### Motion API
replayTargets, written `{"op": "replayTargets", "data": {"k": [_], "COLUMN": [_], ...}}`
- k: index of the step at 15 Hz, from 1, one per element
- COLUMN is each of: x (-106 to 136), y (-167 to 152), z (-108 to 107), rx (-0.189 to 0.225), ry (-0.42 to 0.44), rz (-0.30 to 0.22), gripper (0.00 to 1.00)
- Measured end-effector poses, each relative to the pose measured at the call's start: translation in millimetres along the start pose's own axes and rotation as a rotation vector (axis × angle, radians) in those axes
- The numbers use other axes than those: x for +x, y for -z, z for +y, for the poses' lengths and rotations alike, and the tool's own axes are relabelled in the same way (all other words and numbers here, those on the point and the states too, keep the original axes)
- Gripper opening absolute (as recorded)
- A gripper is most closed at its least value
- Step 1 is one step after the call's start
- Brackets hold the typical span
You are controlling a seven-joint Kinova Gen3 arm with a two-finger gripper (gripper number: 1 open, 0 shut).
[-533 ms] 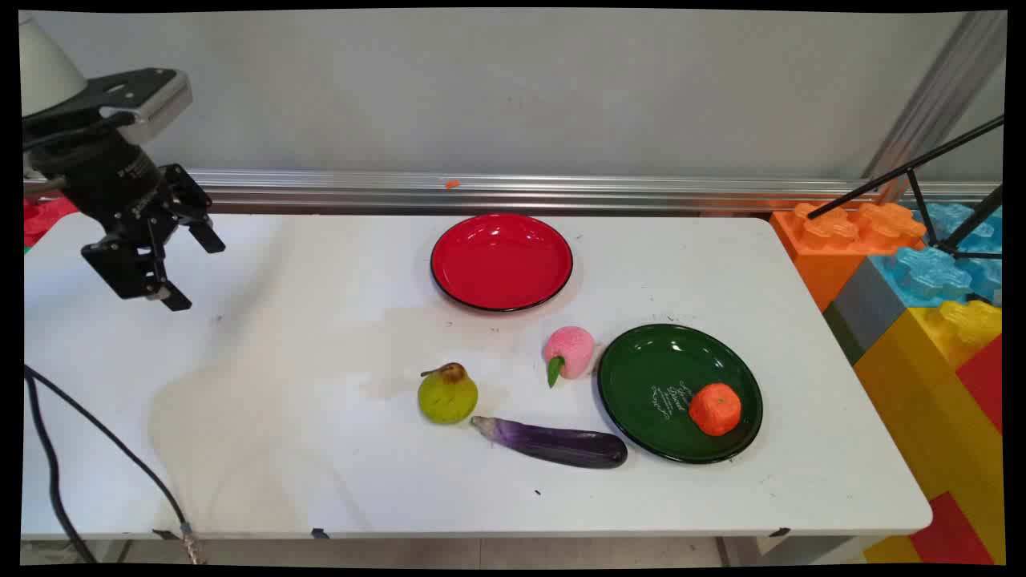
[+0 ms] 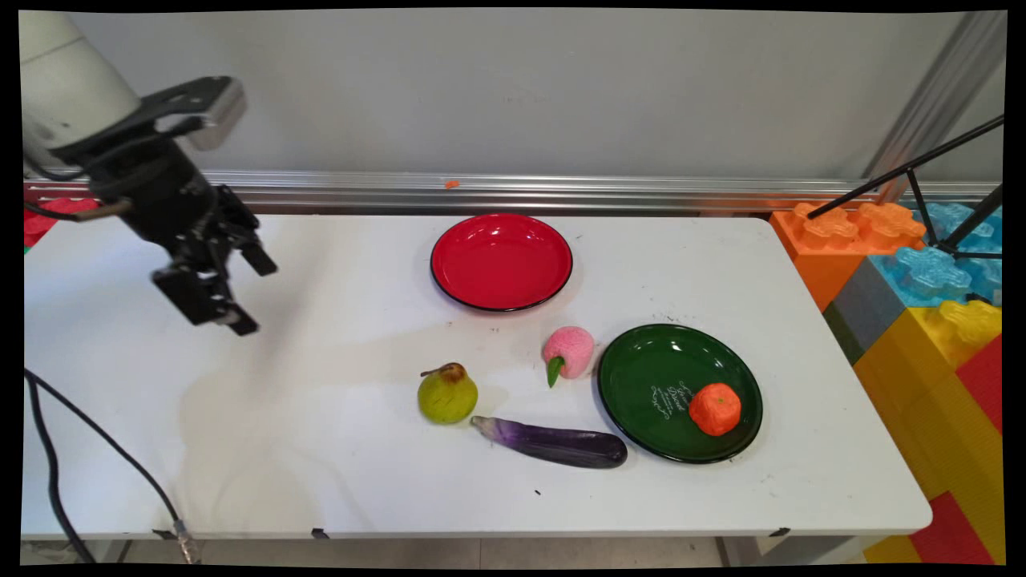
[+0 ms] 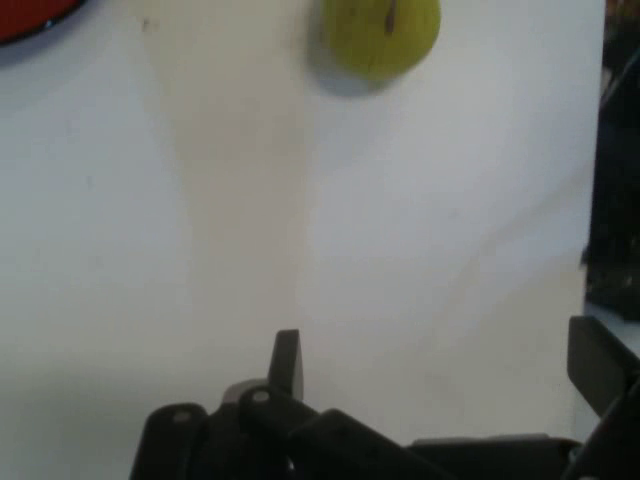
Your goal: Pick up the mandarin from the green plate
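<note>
I have the gripper (image 2: 250, 294) hanging in the air over the tabletop's (image 2: 321, 449) left half, toward the far edge, its two black fingers spread apart with nothing between them. Nearest to it is the pear (image 2: 447, 393), well apart from it, near the middle of the tabletop: a yellow-green, rounded, matte fruit with a brown patch and a short curved stem at its top. In the hand view I see that pear (image 3: 381, 35) at the top edge, with bare white table surface between it and the fingers (image 3: 287, 362). Just beside the pear, toward the near edge, lies a glossy dark purple eggplant (image 2: 551, 442), long and tapered, paler at its stem end. A fuzzy pink peach (image 2: 570, 352) with a green leaf sits just beside the rim of a shiny dark green plate (image 2: 641, 377) with white lettering, on the tabletop's right half. A dimpled orange tangerine (image 2: 715, 409) rests inside that plate, on its right side. A glossy red plate (image 2: 501, 260) with a dark rim stands toward the far edge, near its middle.
</note>
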Motion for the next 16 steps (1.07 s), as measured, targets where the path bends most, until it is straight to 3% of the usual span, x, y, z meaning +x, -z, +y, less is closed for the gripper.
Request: {"op": "replayTargets", "data": {"k": [8,16], "x": [104.3,215.9], "y": [-17.9,-51.9], "z": [63.0,116.3], "rx": [0.048,0.083], "ry": [0.151,0.197], "rz": [0.044,0.106], "gripper": [1.00,1.00]}}
